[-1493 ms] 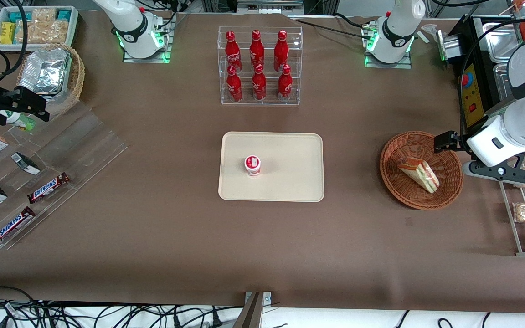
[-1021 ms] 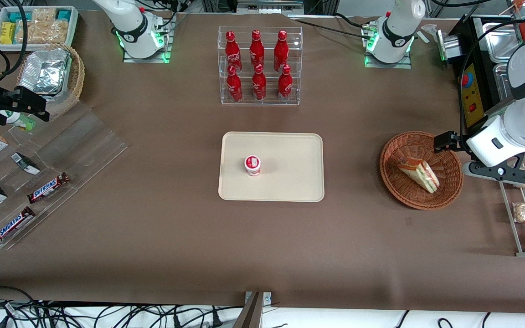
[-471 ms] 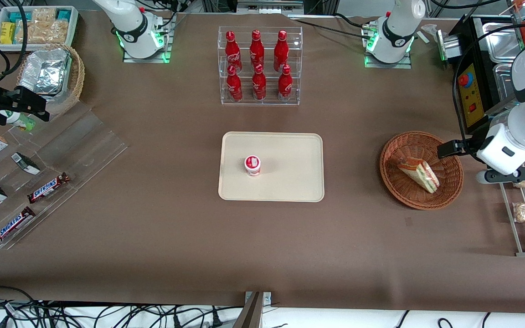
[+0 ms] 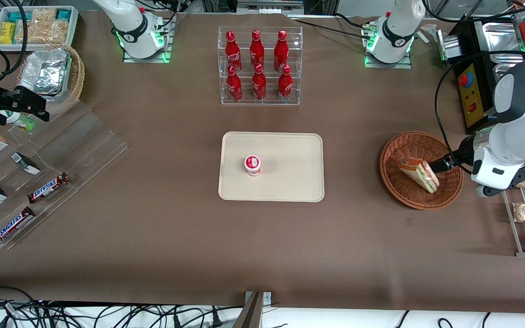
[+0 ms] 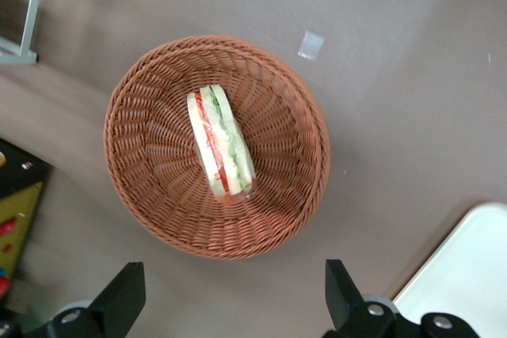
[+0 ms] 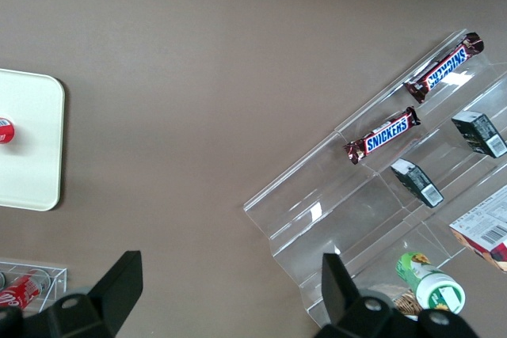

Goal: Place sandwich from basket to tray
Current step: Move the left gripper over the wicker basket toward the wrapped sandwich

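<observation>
Sandwich [image 4: 419,174] lies on its side in the basket [image 4: 397,186], its long axis running from the rim farther from the front camera down toward the nearer rim. Just beside it, toward the working arm's end of the desk, hangs the hand [image 5: 234,300], spread wide, holding nothing, poised above the basket's edge.

Left gripper [image 5: 230,298] fingers cut off at wrist-view edge, tips alone showing, spread wide; tray [image 5: 467,275] only 1 corner in frame there; in front view the arm hides part of basket [image 4: 408,191] rim beside sandwich [image 4: 419,174].
</observation>
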### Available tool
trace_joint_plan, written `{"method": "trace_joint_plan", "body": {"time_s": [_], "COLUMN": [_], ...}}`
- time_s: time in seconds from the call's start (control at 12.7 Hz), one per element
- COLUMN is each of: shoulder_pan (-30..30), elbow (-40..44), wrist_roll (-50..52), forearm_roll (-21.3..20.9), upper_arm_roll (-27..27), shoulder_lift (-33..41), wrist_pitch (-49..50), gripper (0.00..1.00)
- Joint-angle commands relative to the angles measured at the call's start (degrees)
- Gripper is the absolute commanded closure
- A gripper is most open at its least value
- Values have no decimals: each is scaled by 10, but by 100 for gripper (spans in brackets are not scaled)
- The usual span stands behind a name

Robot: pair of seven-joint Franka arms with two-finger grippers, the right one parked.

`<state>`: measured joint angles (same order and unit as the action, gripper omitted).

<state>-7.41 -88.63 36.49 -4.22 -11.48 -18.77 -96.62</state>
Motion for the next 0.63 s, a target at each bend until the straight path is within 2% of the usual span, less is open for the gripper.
{"method": "trace_joint_plan", "body": {"time_s": [0.0, 0.16, 0.39, 0.55], "shoulder_pan": [0, -1, -6, -12], "elbow": [-46, -81, -176, -212], "wrist_roll": [59, 92, 101, 141], "forearm_roll": [-18, -67, -98, -101], "upper_arm_roll": [-7, -7, -1, -1], "shoulder_lift": [14, 15, 14, 13], "wrist_pitch": [-44, -76, -207, -261], "gripper": [0, 0, 0, 0]}}
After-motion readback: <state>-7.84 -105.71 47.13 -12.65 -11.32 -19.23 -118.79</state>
